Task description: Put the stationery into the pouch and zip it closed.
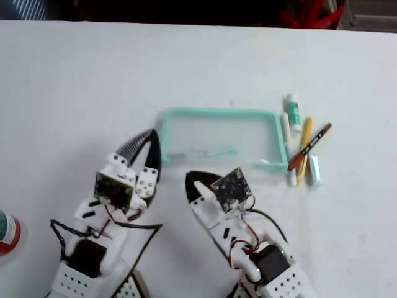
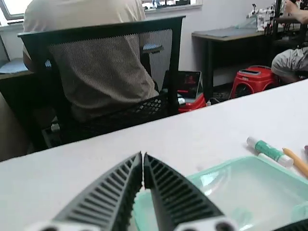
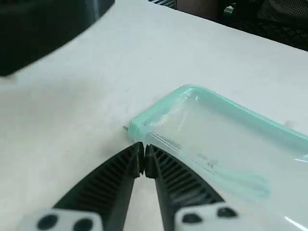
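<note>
Stationery (image 1: 302, 146) lies loose on the worktop (image 1: 93, 81), on the far side of the pouch (image 1: 217, 136) from both claws. It includes a green-and-white glue stick (image 1: 293, 112), a yellow pen (image 1: 304, 149) and a red-and-black pen (image 1: 312, 141). The clear, mint-edged pouch looks empty and lies flat. One short end sits just ahead of the left claw (image 1: 152, 144), whose 2 fingers are pressed together on nothing. The right claw (image 1: 191, 180) is likewise closed and empty, its tips just short of a pouch corner (image 3: 137, 126). I cannot tell whether the zip is open.

The job looks barely begun, and getting the pouch mouth open is probably the step in hand. To do it well, 1 claw should spread and pinch the mint edge to hold the pouch down, since thin plastic will likely slide on the smooth worktop. The other should work the zip, then fetch 1 item at a time, gripped mid-length.
</note>
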`<action>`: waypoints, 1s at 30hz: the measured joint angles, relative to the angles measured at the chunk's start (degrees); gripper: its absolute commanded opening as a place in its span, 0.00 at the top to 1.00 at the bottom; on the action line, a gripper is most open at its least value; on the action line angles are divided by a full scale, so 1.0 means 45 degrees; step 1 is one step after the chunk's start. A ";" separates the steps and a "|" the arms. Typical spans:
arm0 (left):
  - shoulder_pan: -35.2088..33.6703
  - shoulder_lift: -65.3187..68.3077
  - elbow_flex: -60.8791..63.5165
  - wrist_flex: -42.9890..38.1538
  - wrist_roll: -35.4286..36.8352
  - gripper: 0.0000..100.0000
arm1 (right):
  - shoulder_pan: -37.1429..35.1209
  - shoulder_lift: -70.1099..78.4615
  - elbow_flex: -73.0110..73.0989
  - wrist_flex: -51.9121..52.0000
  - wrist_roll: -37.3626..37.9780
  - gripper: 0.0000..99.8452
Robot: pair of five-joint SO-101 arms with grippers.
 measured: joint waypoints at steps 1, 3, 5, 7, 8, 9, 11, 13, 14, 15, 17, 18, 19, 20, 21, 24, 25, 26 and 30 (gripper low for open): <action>0.0000 0.0000 -0.0176 0.0000 0.0000 0.98 | 0.0000 0.0000 0.0000 0.0000 0.0000 0.98; 0.0000 0.0000 -0.0488 0.0000 0.0000 0.98 | 0.0000 0.0000 0.0000 0.0000 0.0000 0.98; 0.0000 0.0000 -0.0762 0.0000 0.0234 0.98 | 0.0000 0.0000 0.0000 -0.0098 0.0000 0.98; 0.0000 0.0020 -0.1016 0.0000 0.0567 0.98 | 0.0234 0.0000 0.0000 -0.0371 0.0000 0.98; 0.0000 0.0137 -0.1211 0.0000 0.0723 0.98 | 0.0430 0.0000 0.0000 -0.0547 -0.0039 0.98; 0.0000 0.0410 -0.1504 0.0000 0.0899 0.98 | 0.0625 0.0000 0.0000 -0.0664 -0.0039 0.98; 0.0000 0.1407 -0.2247 0.0000 0.1289 0.98 | 0.1074 0.0000 0.0000 -0.0899 -0.0313 0.98; 0.0000 0.2930 -0.3341 0.0000 0.1719 0.98 | 0.1387 0.0000 0.0000 -0.1153 -0.1114 0.98; -0.0020 0.3810 -0.3966 0.0000 0.1934 0.98 | 0.1524 0.0000 0.0000 -0.1289 -0.1524 0.98; -0.0039 0.4767 -0.4669 0.0000 0.2110 0.98 | 0.1680 0.0000 0.0000 -0.1368 -0.1915 0.98; -0.0332 0.6799 -0.6056 0.0000 0.2403 0.98 | 0.1895 0.0000 0.0000 -0.1446 -0.2305 0.98; -0.0586 0.7893 -0.6681 0.0000 0.2462 0.98 | 0.1915 0.0000 0.0000 -0.1446 -0.2364 0.98; -0.0821 0.9006 -0.7248 0.0000 0.2481 0.98 | 0.1934 0.0000 0.0000 -0.1446 -0.2403 0.98; -0.1094 1.0042 -0.7697 0.0000 0.2481 0.98 | 0.1993 0.0000 0.0000 -0.1446 -0.2403 0.98; -0.1328 1.1116 -0.8068 0.0000 0.2481 0.98 | 0.2012 0.0000 0.0000 -0.1446 -0.2422 0.98; -0.2208 1.3949 -0.8889 -0.0039 0.2481 0.98 | 0.1993 0.0000 0.0000 -0.1446 -0.2462 0.98; -0.2481 1.4789 -0.9104 -0.0039 0.2481 0.98 | 0.2032 0.0000 0.0000 -0.1446 -0.2462 0.98; -0.2735 1.5531 -0.9319 -0.0039 0.2481 0.98 | 0.2032 0.0000 0.0000 -0.1446 -0.2462 0.98; -0.3458 1.7817 -1.0042 -0.0039 0.2481 0.98 | 0.2012 0.0000 0.0000 -0.1446 -0.2462 0.98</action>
